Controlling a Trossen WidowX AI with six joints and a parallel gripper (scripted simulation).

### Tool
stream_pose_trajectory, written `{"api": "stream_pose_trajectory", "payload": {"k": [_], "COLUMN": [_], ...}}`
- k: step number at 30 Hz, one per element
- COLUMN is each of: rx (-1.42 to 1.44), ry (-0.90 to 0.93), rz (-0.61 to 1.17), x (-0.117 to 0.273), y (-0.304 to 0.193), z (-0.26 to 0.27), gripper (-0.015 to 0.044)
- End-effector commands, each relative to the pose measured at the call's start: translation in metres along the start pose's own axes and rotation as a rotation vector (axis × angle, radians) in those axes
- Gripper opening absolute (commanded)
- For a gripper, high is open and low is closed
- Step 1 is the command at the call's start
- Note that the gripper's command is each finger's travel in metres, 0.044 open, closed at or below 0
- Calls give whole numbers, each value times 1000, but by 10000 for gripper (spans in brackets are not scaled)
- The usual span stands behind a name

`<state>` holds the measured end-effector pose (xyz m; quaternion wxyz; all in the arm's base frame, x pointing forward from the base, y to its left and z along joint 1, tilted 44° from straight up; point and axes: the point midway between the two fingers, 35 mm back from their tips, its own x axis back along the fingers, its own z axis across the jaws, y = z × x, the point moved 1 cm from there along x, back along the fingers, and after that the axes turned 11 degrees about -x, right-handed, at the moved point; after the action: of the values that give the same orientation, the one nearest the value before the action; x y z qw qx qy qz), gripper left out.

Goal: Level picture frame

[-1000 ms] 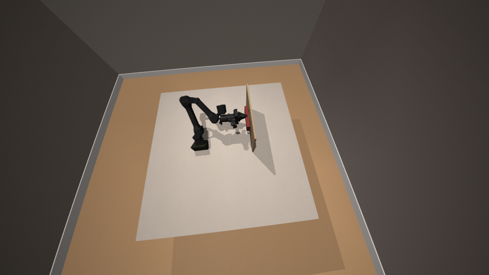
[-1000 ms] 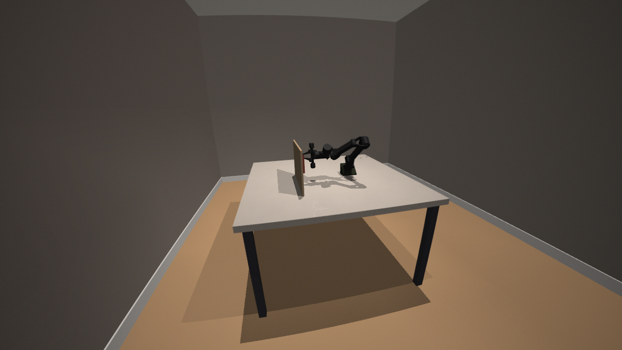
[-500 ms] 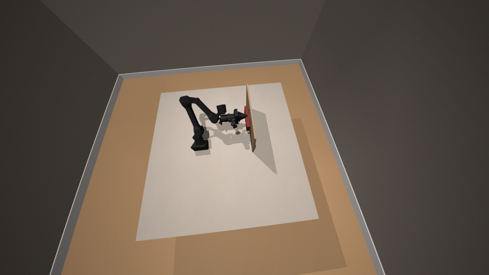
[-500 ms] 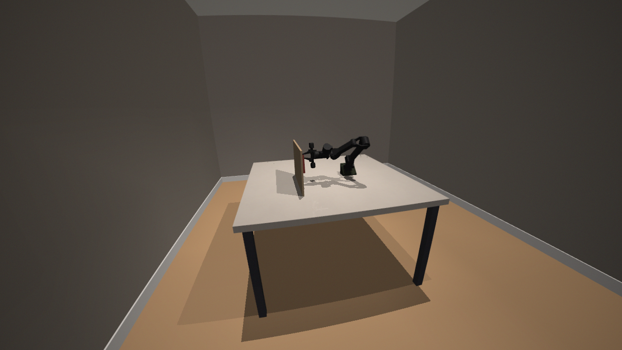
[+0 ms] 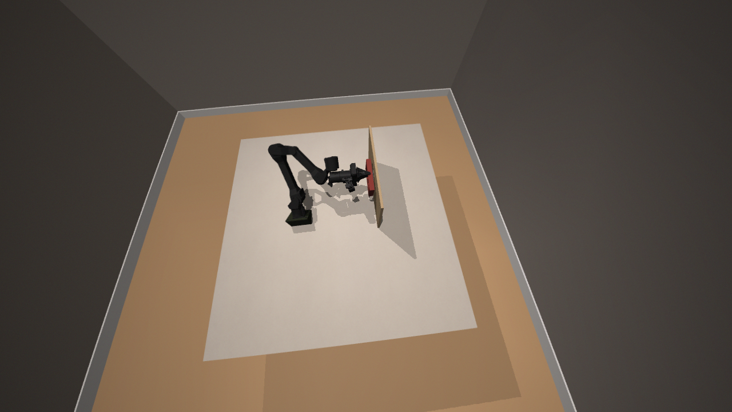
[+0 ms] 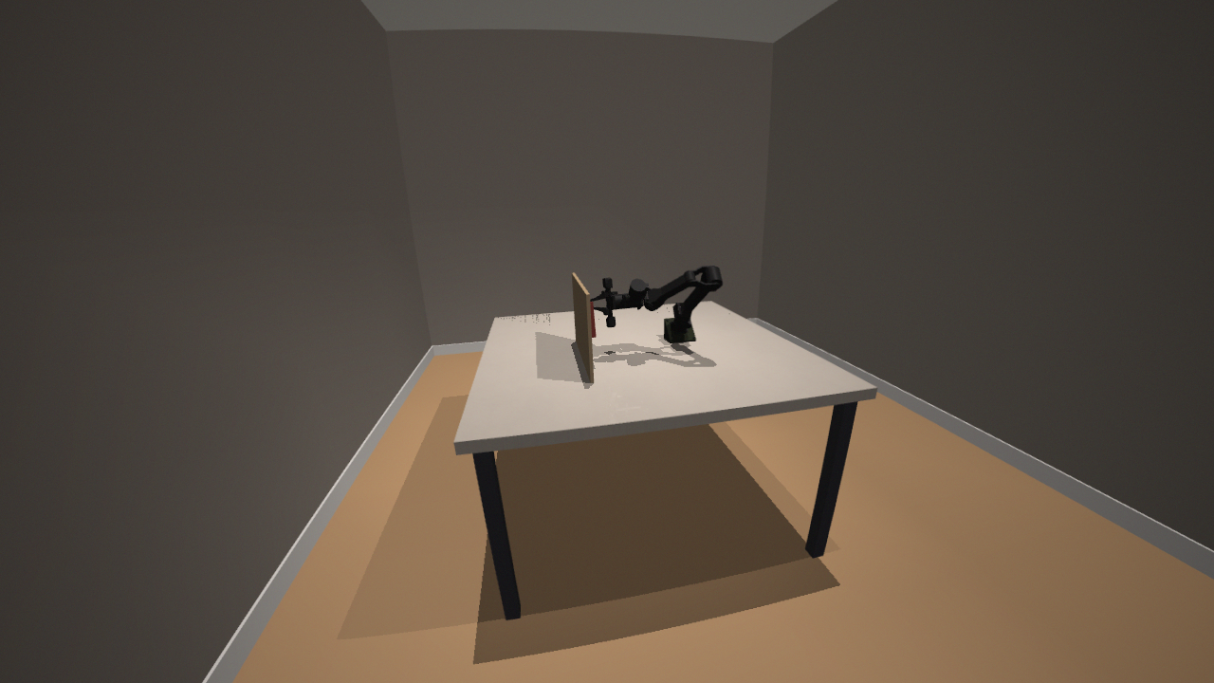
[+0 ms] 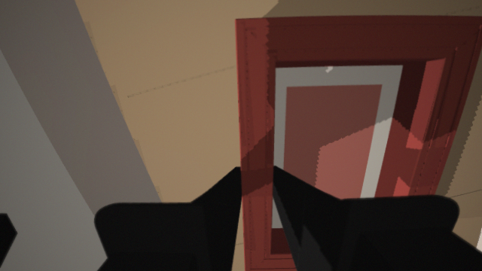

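The red picture frame [image 5: 370, 184] [image 6: 593, 323] [image 7: 339, 38] hangs on the near face of the upright tan wall panel [image 5: 376, 169] [image 6: 582, 326] [image 7: 181, 75]. It has a pale mat and a reddish picture inside. My gripper [image 5: 369, 173] [image 6: 592, 301] [image 7: 255, 172] is shut on one bar of the frame, with one fingertip outside the bar and the other inside the opening, as the wrist view shows. The screw and the notched strip behind the frame are hidden. I cannot tell from these views how level the frame is.
The panel stands upright on the pale table [image 5: 327, 286] [image 6: 721, 381]. The arm's base [image 5: 298, 218] [image 6: 679, 331] is on the table, on the side that the frame faces. Shadows of the arm and panel fall across the table.
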<state>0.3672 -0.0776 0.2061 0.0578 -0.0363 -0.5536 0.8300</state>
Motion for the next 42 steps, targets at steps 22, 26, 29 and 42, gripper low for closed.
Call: {"api": "stream_pose_trajectory", "payload": {"k": [22, 26, 29, 42], "rx": [6, 6, 6, 6], "ry": [16, 16, 16, 16], "rz": [3, 3, 3, 3], "x": [0, 0, 0, 0], "y": [-3, -3, -3, -3], "z": [8, 9, 9, 9], "gripper": [0, 0, 0, 0]}}
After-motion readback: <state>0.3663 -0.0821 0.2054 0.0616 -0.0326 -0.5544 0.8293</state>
